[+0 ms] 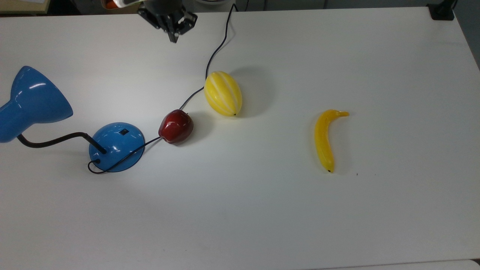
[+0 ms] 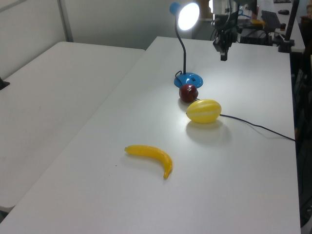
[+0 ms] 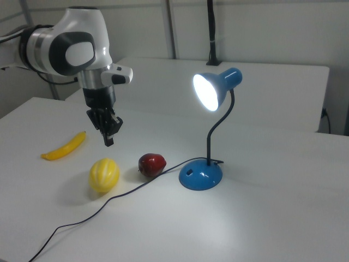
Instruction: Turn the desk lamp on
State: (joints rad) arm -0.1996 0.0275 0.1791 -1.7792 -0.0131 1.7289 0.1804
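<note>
The desk lamp stands at the top view's left, with its blue cone shade (image 1: 33,100), black bendy neck and round blue base (image 1: 117,147). A small black switch (image 1: 123,132) sits on the base. The bulb glows bright in the shade (image 3: 209,91) and lights the table. My gripper (image 1: 173,36) hangs high above the table, far from the base, at the top view's upper edge. Its fingers are shut with nothing between them. In the right view the gripper (image 3: 108,140) hovers above the yellow melon, left of the lamp base (image 3: 201,176).
A dark red apple (image 1: 176,126) lies on the lamp's black cord (image 1: 217,48) just right of the base. A striped yellow melon (image 1: 223,93) sits beyond it, and a banana (image 1: 325,138) lies further to the top view's right.
</note>
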